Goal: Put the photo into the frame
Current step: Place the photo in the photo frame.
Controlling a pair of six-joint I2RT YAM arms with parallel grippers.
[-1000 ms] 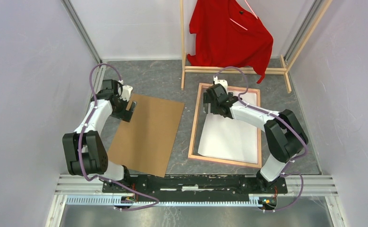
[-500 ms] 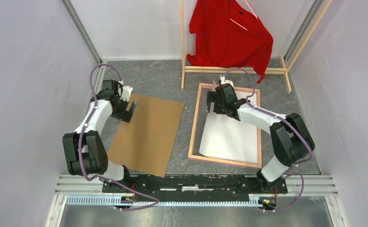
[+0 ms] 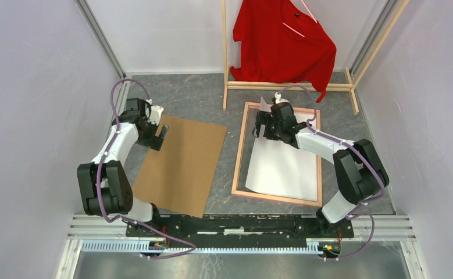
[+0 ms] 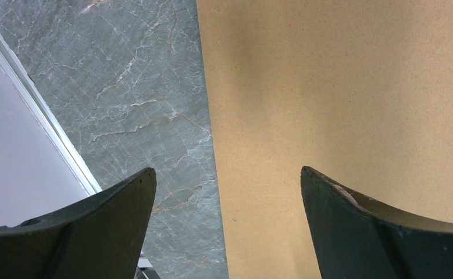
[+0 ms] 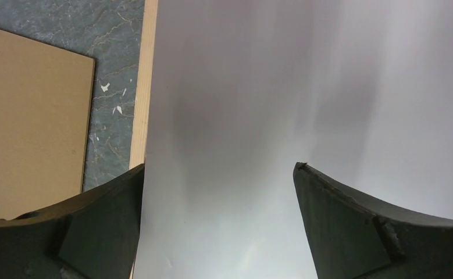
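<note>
White paper faces you on the right side of the table: the large rectangular photo (image 3: 285, 165) lies with its plain back up, inside the thin rectangular frame of light wood (image 3: 239, 151). The sheet sits slightly askew. At the near end a strip of table shows between its left edge and the frame's left rail, while its far left corner reaches up over the far rail.

Your right gripper (image 3: 261, 124) hangs over the far left part of the photo with its jaws spread wide and nothing between them. From the right wrist you see the white sheet (image 5: 305, 87) filling the gap between the fingers and running right up against the wooden rail (image 5: 145, 87).

Your left gripper (image 3: 161, 132) is also wide open and empty. It sits at the far left corner of the flat brown backing board (image 3: 183, 165), which lies on the grey marbled table (image 3: 195, 96) to the left of the frame and apart from it. In the left wrist view one finger is over the board (image 4: 340, 87) and the other over bare table (image 4: 136, 87).

At the far edge stands a wooden clothes rack (image 3: 288, 86) carrying a red shirt (image 3: 282, 43).
</note>
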